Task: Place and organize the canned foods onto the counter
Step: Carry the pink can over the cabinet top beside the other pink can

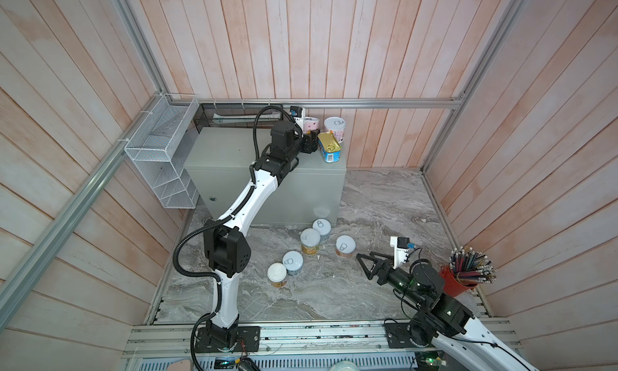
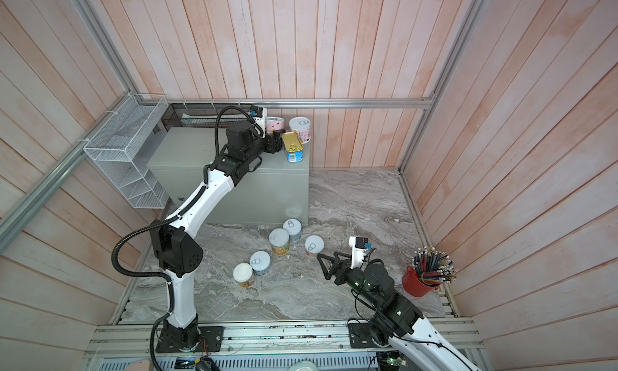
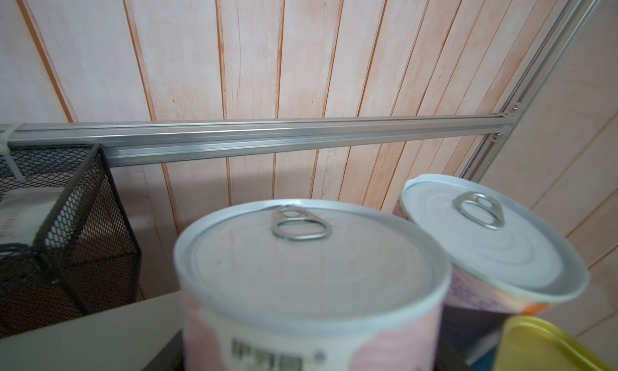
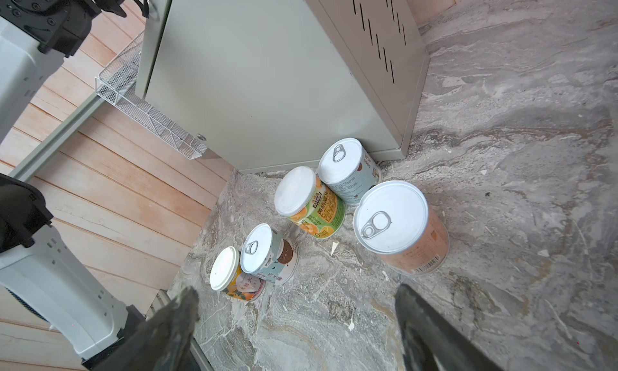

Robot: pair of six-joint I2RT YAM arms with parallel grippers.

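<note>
Left end effector (image 1: pixel 310 140) was over the counter (image 1: pixel 227 148) top, upper centre in both top views, right against the pink can (image 1: pixel 312 122). Its jaws were hidden, so I couldn't tell if it gripped. Purple-label can (image 1: pixel 335 127) and gold-topped tin (image 1: pixel 329 147) stood just beside it at the counter's right end. Right end effector (image 1: pixel 364 266) was wide open and empty at lower right, near the peach can (image 1: pixel 345 245). Four more cans (image 1: pixel 310 240) stood left of that on the marble surface (image 1: pixel 384 202).

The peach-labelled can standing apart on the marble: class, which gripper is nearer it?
Right. The right gripper hovers just beside the peach can, jaws open; the left gripper is up over the counter by the pink can.
</note>
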